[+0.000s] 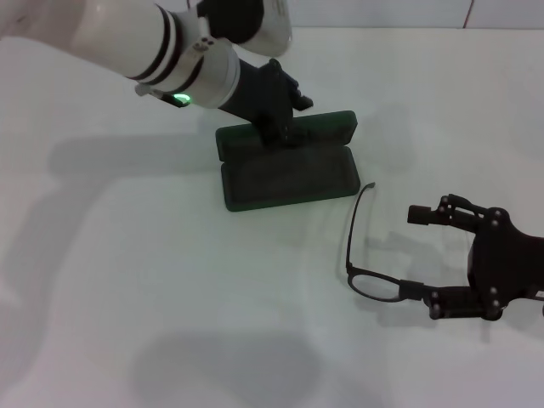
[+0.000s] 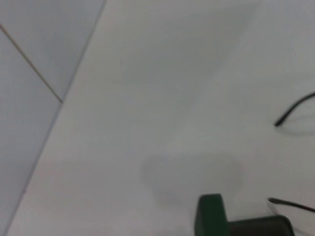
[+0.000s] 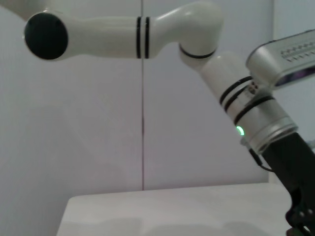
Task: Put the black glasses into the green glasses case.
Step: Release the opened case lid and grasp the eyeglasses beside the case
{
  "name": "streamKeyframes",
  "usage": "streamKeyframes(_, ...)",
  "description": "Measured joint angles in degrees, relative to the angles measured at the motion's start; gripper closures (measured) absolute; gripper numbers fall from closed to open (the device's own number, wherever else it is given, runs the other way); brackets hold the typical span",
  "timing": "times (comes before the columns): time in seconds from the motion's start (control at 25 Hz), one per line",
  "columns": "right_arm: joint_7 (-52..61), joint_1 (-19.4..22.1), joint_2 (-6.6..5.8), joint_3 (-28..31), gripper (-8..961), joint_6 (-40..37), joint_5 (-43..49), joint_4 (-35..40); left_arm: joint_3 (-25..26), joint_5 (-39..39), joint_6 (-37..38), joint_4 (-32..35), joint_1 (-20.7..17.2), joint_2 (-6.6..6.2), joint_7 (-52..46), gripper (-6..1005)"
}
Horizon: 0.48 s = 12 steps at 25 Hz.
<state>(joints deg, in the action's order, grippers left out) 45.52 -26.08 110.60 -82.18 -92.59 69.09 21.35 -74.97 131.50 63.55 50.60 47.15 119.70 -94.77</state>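
- While the case point(image 1: 287, 168) lies open near the middle of the white table point(image 1: 127, 280), bare table spreads out on every side of it.
- Its lid stands up at the back, and the dark tray faces up.
- No writing on it can be read.
- The glasses point(image 1: 367, 255) lie on the table to the right of the case, close beside it, with one thin arm pointing toward the case.
- The left gripper point(image 1: 280, 127) reaches down from the top left and sits at the lid's edge; it is partly open, and I cannot tell whether its fingers are moving.
- The right gripper point(image 1: 429, 255) lies low, spread wide, one finger point(image 1: 425, 293) hovering above the glasses' frame.
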Motion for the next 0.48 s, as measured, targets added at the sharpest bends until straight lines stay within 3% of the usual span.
streamKeyframes(0.08, -0.02, 0.34, 0.16, 0.68, 76, 0.00, -0.03, 0.00, 0.87, -2.31, -0.01, 1.49, -1.20, 0.03, 0.49, 646)
streamKeyframes(0.2, 0.03, 0.63, 0.61, 2.23, 77, 0.05, -0.06, 1.29, 1.59, -12.68, -0.08, 4.89, -5.64, 0.04, 4.00, 633)
streamKeyframes(0.32, 1.88, 0.79, 0.61, 3.17, 78, 0.75, 1.18, 5.58, 1.62, -29.84, -0.22, 6.31, -11.70, 0.03, 10.47, 509)
streamKeyframes(0.4, 8.32, 1.62, -0.08, 3.19, 79, 3.01, 5.64, 13.98, 1.54, -40.67, -0.06, 5.51, -16.01, 0.04, 14.11, 427)
streamKeyframes(0.48, 16.17, 2.60, -0.40, 3.30, 80, 5.57, 11.88, 23.22, 1.23, -48.72, 0.60, 3.58, -19.73, 0.08, 17.49, 275)
